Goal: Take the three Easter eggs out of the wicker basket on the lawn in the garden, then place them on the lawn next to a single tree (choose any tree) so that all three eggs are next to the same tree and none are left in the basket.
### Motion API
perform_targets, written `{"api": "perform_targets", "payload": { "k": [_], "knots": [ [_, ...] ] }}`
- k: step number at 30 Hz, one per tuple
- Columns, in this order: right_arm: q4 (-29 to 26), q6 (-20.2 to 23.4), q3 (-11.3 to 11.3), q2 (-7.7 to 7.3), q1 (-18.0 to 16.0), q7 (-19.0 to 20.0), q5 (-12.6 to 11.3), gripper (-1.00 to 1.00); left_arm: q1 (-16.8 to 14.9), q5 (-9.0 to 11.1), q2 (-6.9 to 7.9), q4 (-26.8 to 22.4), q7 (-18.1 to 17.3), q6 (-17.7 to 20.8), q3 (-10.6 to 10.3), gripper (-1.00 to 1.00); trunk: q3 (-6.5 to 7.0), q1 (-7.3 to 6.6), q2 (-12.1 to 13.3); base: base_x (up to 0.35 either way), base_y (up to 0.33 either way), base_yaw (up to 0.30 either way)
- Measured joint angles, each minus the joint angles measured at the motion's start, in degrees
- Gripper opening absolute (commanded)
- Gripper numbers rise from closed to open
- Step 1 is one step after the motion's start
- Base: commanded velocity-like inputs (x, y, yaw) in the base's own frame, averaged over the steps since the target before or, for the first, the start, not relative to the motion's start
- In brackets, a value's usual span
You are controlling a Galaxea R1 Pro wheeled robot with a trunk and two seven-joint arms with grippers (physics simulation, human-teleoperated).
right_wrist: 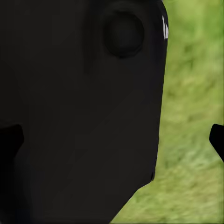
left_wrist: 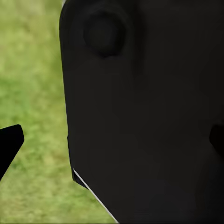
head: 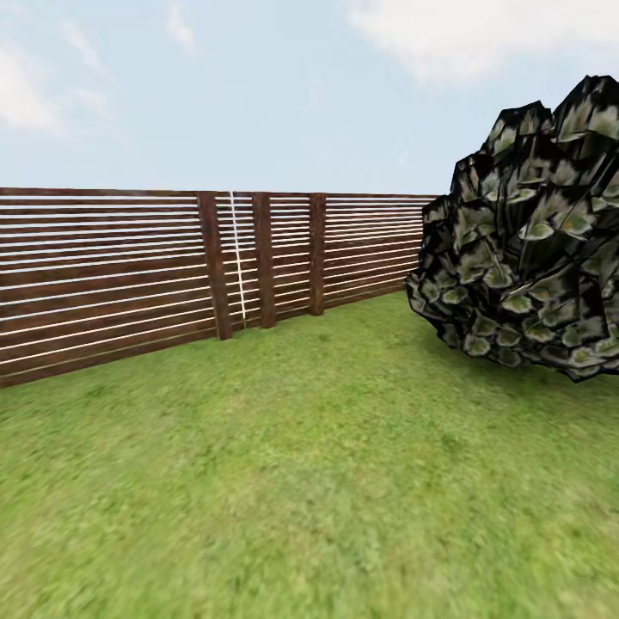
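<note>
In the left wrist view the left claw (left_wrist: 112, 140) shows two dark fingertips (left_wrist: 9, 144) at opposite edges, set wide apart with nothing between them but a large black robot body part (left_wrist: 144, 116) and blurred grass. The right claw (right_wrist: 114, 140) looks the same: spread wide, holding nothing, in front of a black body part (right_wrist: 79, 116). From the head camera, the lawn (head: 292, 481) stretches green and flat to a brown slatted fence (head: 129, 266). A dark leafy shrub (head: 533, 241) stands at right under pale sky.
</note>
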Motion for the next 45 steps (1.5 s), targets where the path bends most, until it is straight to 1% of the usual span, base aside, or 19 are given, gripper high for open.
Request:
{"api": "perform_targets", "payload": {
  "k": [2, 3, 7, 10, 13, 45],
  "knots": [
    [0.21, 0.31, 0.15, -0.64, 0.09, 0.09, 0.28, 1.00, 0.66, 0.08, 0.64, 0.26, 0.16, 0.06, 0.16, 1.00, 0.00, 0.00, 0.00, 0.000, 0.000, 0.000],
    [0.22, 0.30, 0.15, -0.76, 0.09, 0.09, 0.29, 1.00, 0.70, 0.08, 0.70, 0.26, 0.16, 0.06, 0.16, 1.00, 0.00, 0.00, 0.00, 0.000, 0.000, 0.000],
    [0.18, 0.11, 0.08, -1.96, 0.17, -0.08, 0.19, 1.00, 2.01, 0.08, 1.98, 0.18, 0.09, 0.01, 0.31, 1.00, 0.00, 0.00, 0.00, 0.000, 0.000, 0.048],
    [0.19, -0.07, -0.07, -1.57, 0.16, -0.08, -0.03, 1.00, 3.00, 0.16, 2.82, 0.16, 0.15, 0.00, 0.32, 1.00, 0.00, 0.00, 0.00, 0.000, 0.000, 0.252],
    [0.19, 0.04, -0.09, -1.58, 0.15, -0.08, -0.04, 1.00, 3.88, 0.23, 2.89, 0.16, 0.16, 0.00, 0.39, 1.00, 0.00, 0.00, 0.00, 0.000, 0.000, 0.263],
    [0.19, 0.08, 0.00, -1.35, 0.14, -0.08, 0.08, 1.00, 3.88, 0.16, 2.86, 0.16, 0.16, 0.00, 0.40, 1.00, 0.00, 0.00, 0.00, 0.000, 0.000, 0.264]
  ]
}}
